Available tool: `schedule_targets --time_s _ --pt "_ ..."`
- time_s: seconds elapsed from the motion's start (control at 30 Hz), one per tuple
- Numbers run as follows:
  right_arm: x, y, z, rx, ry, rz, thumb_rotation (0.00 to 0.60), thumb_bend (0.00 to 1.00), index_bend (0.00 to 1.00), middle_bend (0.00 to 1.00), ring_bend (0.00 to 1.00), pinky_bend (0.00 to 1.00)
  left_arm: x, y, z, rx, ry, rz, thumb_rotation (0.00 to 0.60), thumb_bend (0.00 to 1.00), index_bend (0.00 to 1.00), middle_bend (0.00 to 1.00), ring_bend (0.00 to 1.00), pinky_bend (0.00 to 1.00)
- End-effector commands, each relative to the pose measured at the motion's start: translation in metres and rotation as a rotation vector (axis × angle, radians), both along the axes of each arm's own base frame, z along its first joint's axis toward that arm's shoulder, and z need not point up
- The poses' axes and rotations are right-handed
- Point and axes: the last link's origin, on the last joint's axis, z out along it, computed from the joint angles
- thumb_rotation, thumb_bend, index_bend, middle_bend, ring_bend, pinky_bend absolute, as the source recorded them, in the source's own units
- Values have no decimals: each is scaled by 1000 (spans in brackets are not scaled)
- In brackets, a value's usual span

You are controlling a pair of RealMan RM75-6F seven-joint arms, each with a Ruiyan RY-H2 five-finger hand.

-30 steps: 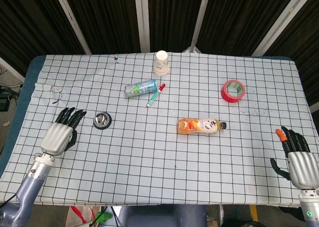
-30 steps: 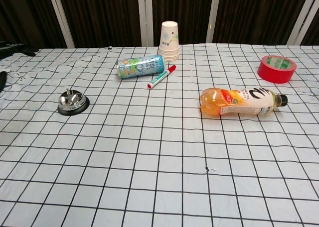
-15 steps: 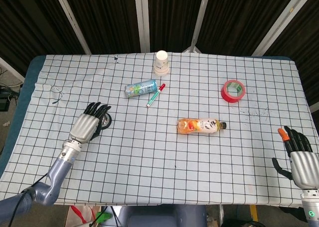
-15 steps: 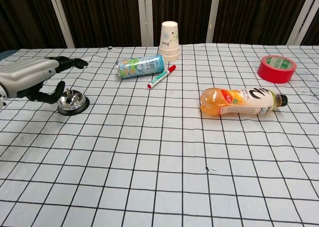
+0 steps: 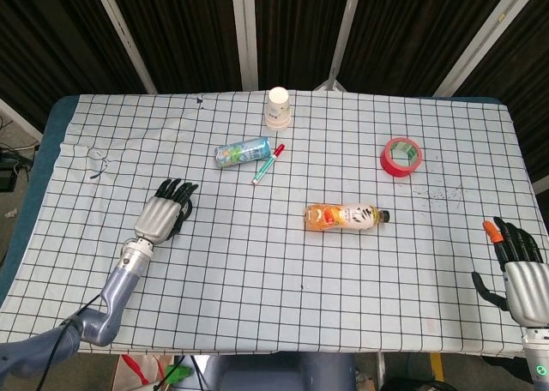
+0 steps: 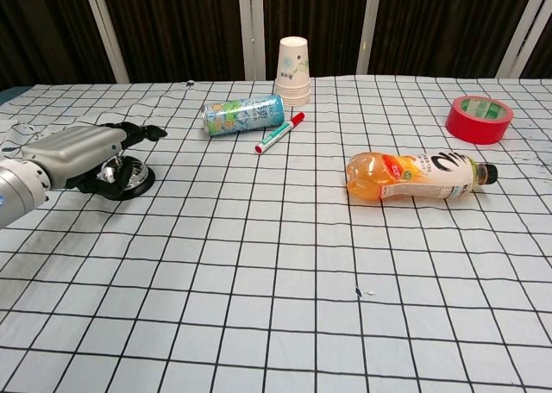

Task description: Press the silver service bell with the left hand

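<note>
The silver service bell [image 6: 122, 177] on its black base sits at the left of the checkered table. My left hand [image 6: 79, 151] lies palm down right over it, fingers stretched forward and spread, holding nothing. Whether the palm touches the bell's button I cannot tell. In the head view the left hand [image 5: 165, 211] covers the bell almost fully. My right hand [image 5: 520, 266] stays at the table's near right corner, fingers apart and empty, far from the bell; the chest view does not show it.
Beyond the bell lie a light-blue can [image 5: 243, 152] and a red marker [image 5: 268, 165], with stacked paper cups [image 5: 278, 108] behind them. An orange drink bottle [image 5: 343, 216] lies mid-table. A red tape roll [image 5: 401, 156] sits at the far right.
My left hand has moved rightward from beside the bell to directly over it, now hiding it in the head view. The right hand has barely shifted.
</note>
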Motion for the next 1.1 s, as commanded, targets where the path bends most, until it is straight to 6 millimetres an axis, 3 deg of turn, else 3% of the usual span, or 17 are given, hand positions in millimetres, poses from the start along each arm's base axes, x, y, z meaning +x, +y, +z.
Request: schedule_targets --time_s 0.03,0.4,0.57,0.7,0.83,0.97,1.1 --pt "0 0 0 2 0 0 600 389 88 5 19 95 -2 4 -10 -20 24 19 600 998 46 71 0 42" --pt "0 1 1 1 -5 3 600 389 88 5 19 95 -11 6 -20 -36 69 44 600 998 35 62 0 31" --pt "0 1 1 2 -6 5 600 389 88 5 19 95 -2 5 -12 -6 59 -2 600 998 34 62 0 31" --pt "1 1 1 3 -6 7 600 389 88 5 19 95 19 -2 16 89 -9 -95 600 998 34 62 0 31" --pt "2 1 0 7 -5 13 600 389 88 5 19 95 32 -23 57 197 -88 -162 600 998 34 64 0 31" --pt "3 1 -2 12 -3 13 600 389 88 5 19 95 25 -58 100 281 -76 -149 600 998 33 65 0 31" --pt "3 2 -2 12 -2 13 600 388 88 5 19 95 1 -98 131 295 11 -42 600 997 27 66 0 31"
